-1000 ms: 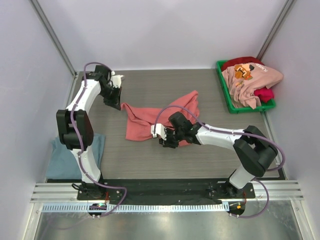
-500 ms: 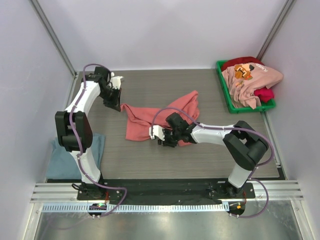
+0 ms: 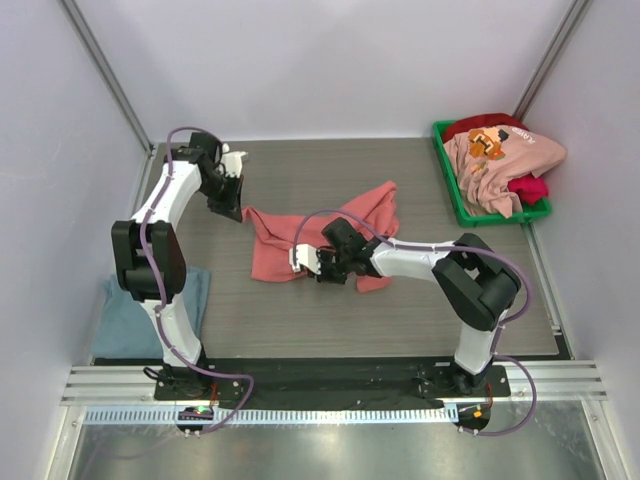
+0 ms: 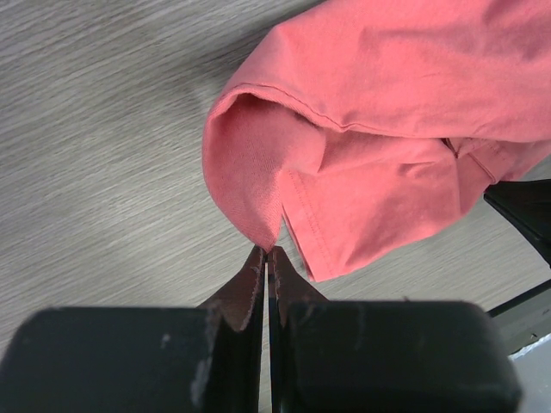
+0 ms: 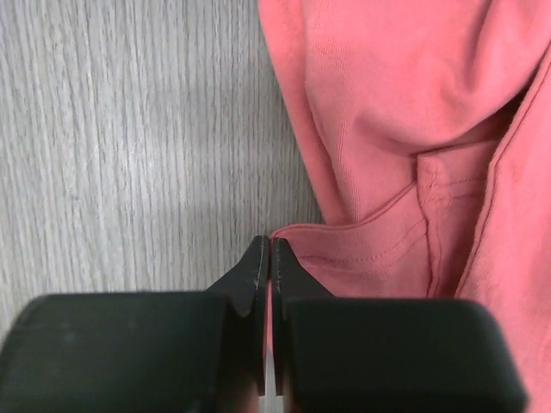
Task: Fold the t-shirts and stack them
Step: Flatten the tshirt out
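my left gripper (image 4: pixel 267 251) was pinched tight on the salmon-red t-shirt (image 3: pixel 272 248), its jaws closed to a sliver with a small fold of cloth caught at their tips, beside a stitched hem. it sat at the shirt's far left corner, near the left edge of the table (image 3: pixel 300 170). my right gripper (image 5: pixel 269 243) was closed the same way on a stitched hem at the shirt's near edge, with bare wood grain to one side of the jaws and rumpled cloth to the other. between my two grips the salmon-red t-shirt lay crumpled in the middle of the table, one part trailing off to the far right. the grey-blue t-shirt (image 3: pixel 118 322) lay flat at the near left corner, behind my left arm's base. the light pink t-shirt (image 3: pixel 500 160) with orange print was heaped in the green bin (image 3: pixel 449 185) at the far right corner, spilling over its rim, and the crimson t-shirt (image 3: pixel 528 188) showed beneath it.
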You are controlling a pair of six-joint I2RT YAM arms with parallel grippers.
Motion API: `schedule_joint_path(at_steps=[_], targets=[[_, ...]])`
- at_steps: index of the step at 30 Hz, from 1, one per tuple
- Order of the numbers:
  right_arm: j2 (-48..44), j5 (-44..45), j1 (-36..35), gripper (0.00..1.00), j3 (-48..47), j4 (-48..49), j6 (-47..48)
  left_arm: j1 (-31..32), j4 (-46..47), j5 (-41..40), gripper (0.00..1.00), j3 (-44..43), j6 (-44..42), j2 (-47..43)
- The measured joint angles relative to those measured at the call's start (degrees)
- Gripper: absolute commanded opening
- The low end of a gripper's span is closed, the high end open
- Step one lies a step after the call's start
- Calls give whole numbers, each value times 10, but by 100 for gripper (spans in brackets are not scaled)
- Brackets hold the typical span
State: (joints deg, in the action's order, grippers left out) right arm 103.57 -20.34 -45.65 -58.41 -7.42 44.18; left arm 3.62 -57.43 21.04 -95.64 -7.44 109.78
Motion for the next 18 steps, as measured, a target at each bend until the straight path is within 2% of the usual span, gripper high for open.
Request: schedule_joint_path(at_steps=[6, 10, 14, 18], targets=[[-3, 1, 2, 1, -15, -47, 0, 0, 0, 0, 0, 0, 0, 0], [-41, 17, 9, 1, -28, -109, -1, 0, -3, 0, 0, -12, 0, 0], [-126, 74, 28, 1, -84, -157, 4, 0, -17, -2, 0, -71, -6, 0], [-195, 168, 62, 1, -162, -145, 8, 0, -28, -5, 0, -165, -19, -3]])
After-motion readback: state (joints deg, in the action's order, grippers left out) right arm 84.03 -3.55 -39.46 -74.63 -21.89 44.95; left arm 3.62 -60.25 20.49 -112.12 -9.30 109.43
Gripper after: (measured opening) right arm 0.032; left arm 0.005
